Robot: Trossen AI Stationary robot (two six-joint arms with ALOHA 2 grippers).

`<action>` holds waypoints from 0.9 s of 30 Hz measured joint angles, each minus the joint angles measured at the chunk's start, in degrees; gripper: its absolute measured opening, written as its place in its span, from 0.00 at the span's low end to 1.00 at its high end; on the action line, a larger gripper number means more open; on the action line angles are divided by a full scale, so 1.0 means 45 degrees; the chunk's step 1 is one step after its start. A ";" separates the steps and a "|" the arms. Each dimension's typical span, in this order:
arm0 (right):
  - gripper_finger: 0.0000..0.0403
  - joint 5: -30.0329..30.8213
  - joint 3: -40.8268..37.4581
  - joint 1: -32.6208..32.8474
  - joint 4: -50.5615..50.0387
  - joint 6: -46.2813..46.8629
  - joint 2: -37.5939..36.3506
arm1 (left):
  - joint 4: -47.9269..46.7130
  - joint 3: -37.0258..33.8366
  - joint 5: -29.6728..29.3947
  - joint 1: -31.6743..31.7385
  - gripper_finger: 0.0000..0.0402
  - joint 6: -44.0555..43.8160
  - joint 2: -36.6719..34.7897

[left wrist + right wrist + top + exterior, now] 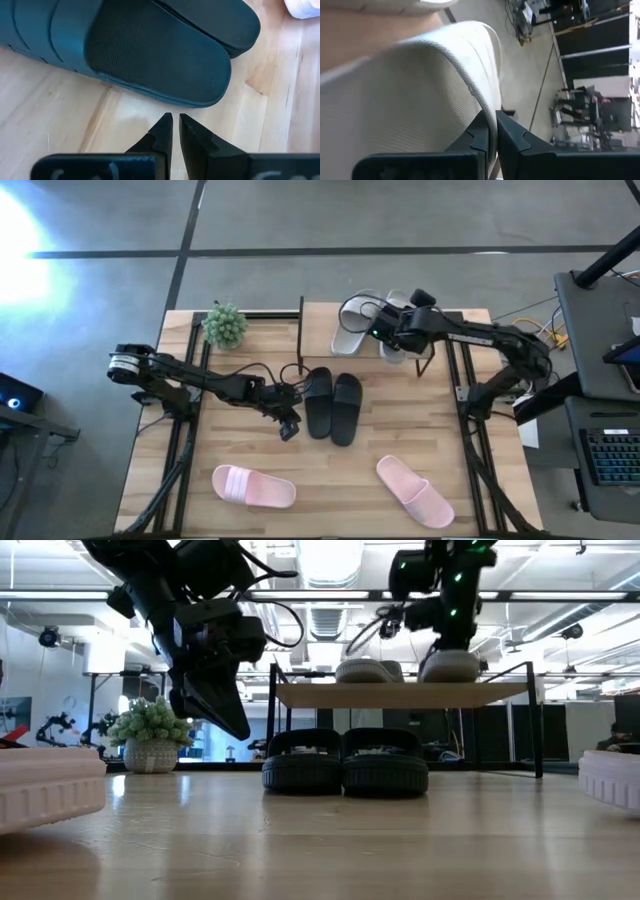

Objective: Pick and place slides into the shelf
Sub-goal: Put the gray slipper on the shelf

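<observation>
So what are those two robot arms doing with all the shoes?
They are tidying slide sandals onto a small wooden-topped shelf with a thin black frame. The pale grey-white pair sits on its top board, and the right gripper is shut on the edge of one of them. The black pair lies on the table, toes under the shelf, with the shut left gripper empty just beside it. Two pink sandals wait near the table's front edge.
</observation>
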 joint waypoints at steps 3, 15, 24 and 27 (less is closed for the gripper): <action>0.03 -0.0243 0.0559 -0.0159 0.0109 -0.0337 0.0637 | 0.0000 0.0000 0.0000 0.0000 0.04 -0.0191 0.0000; 0.03 -0.0448 0.2664 -0.0006 0.0698 -0.1791 0.2298 | 0.0000 0.0000 0.0000 0.0000 0.04 -0.0199 0.0000; 0.03 -0.1614 0.2508 0.0623 0.0566 -0.1466 0.1703 | 0.0000 0.0000 0.0005 0.0000 0.04 -0.0192 0.0000; 0.03 -0.1697 0.2450 0.0651 0.0333 -0.1424 0.1713 | 0.0000 0.0000 0.0005 0.0000 0.04 -0.0187 0.0000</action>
